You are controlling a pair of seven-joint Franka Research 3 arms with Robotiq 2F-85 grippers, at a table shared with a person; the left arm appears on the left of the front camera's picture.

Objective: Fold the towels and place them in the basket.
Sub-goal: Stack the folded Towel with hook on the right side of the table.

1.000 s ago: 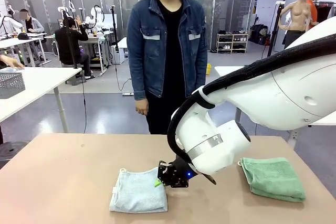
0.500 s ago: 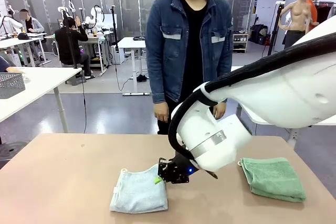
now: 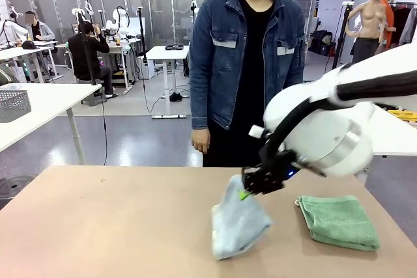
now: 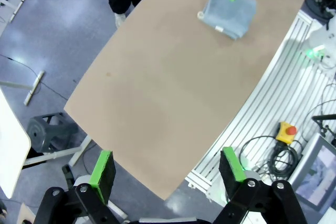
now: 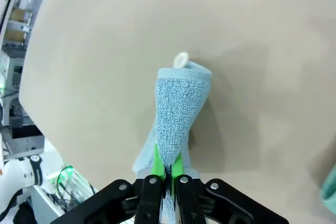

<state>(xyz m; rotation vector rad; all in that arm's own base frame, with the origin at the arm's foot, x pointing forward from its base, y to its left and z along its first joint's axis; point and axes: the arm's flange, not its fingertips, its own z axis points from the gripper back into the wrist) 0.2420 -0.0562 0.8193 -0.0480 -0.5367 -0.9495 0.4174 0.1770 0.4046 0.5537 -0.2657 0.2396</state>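
Front view, right hand [image 3: 244,193] clenched on grey-blue towel's [image 3: 238,222] edge, bare table [image 3: 104,226] leftward

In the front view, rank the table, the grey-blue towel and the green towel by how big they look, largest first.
1. Table, by far the largest.
2 and 3. Grey-blue towel and green towel: similar; the grey-blue one hangs bunched from the right gripper, so no firm ranking.
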